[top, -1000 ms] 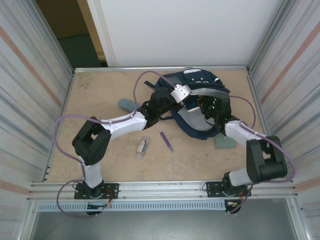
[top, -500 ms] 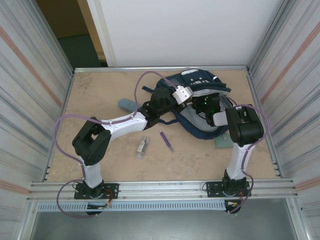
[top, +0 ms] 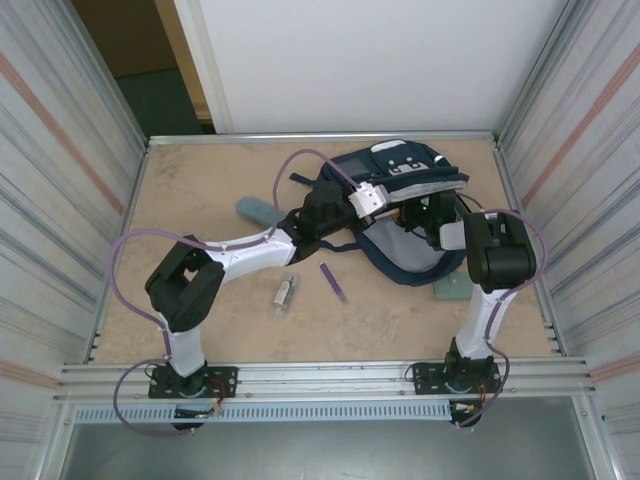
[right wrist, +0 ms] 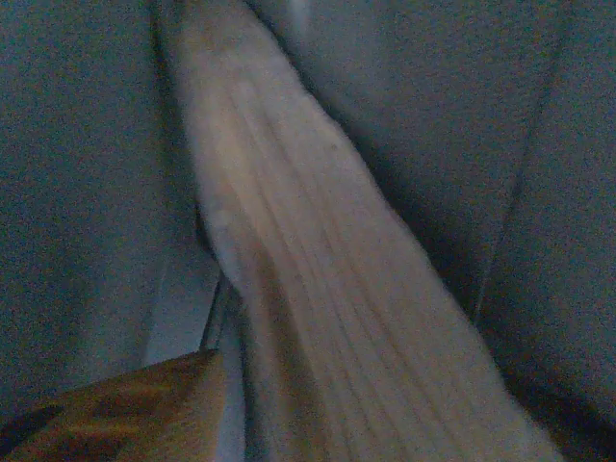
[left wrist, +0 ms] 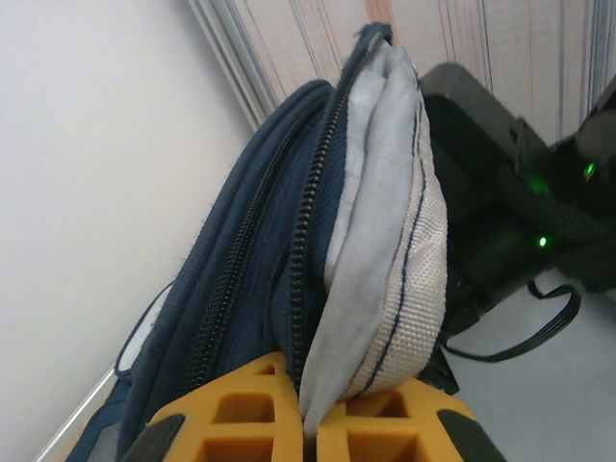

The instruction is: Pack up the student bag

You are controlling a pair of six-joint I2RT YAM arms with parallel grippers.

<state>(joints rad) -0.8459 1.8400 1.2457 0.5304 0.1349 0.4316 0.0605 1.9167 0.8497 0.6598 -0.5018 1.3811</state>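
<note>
The student bag (top: pixel 405 165), navy with white patches, lies at the back right with its mouth held up. My left gripper (top: pixel 371 198) is shut on the bag's grey lining edge (left wrist: pixel 371 289), next to the zip, with the orange fingers (left wrist: pixel 241 414) pinching the cloth. My right gripper (top: pixel 428 214) reaches into the bag's mouth. In the dim right wrist view, one orange finger (right wrist: pixel 125 404) sits at the lower left. A narrow gap separates it from a pale ribbed thing (right wrist: pixel 318 289) lying inside the bag.
On the table lie a purple pen (top: pixel 334 282), a small clear item (top: pixel 286 293) and a grey-teal pouch (top: pixel 255 210). A green-grey flat piece (top: pixel 450 288) lies beside the right arm. Striped walls close in both sides.
The right arm has swung upright and reached deeper into the bag, and its jaws have widened. The left gripper has drawn the bag's edge slightly right, and the bag has shifted with it.
</note>
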